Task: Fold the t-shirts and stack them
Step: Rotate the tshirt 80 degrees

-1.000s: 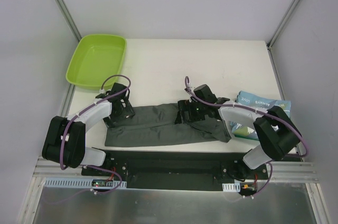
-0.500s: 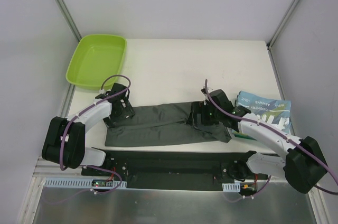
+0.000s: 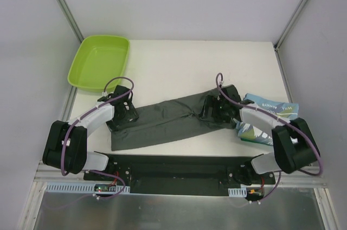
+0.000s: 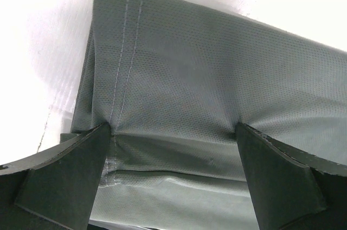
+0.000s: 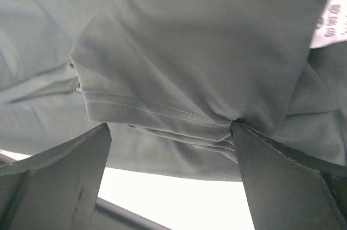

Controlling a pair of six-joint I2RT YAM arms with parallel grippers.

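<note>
The dark grey t-shirt (image 3: 162, 122) lies folded into a long strip, running slantwise from near left to far right. My left gripper (image 3: 122, 112) stands on its left end. In the left wrist view (image 4: 172, 129) its fingers are spread wide and press down on the cloth (image 4: 217, 67). My right gripper (image 3: 215, 109) is at the strip's right end. In the right wrist view (image 5: 169, 129) its jaws are wide apart, with the hemmed cloth (image 5: 190, 40) bunched against the right finger. The light blue box with white lettering lies at the right, partly under the right arm.
A lime-green tray (image 3: 122, 62) sits at the far left corner. A black base plate (image 3: 179, 167) runs along the near table edge. White walls and metal posts close in the table. A white label (image 5: 331, 24) shows on the grey shirt.
My right gripper has swung away from the near edge and to the right, taking the grey shirt's right end with it, so the strip now lies slanted. The left gripper has stayed put.
</note>
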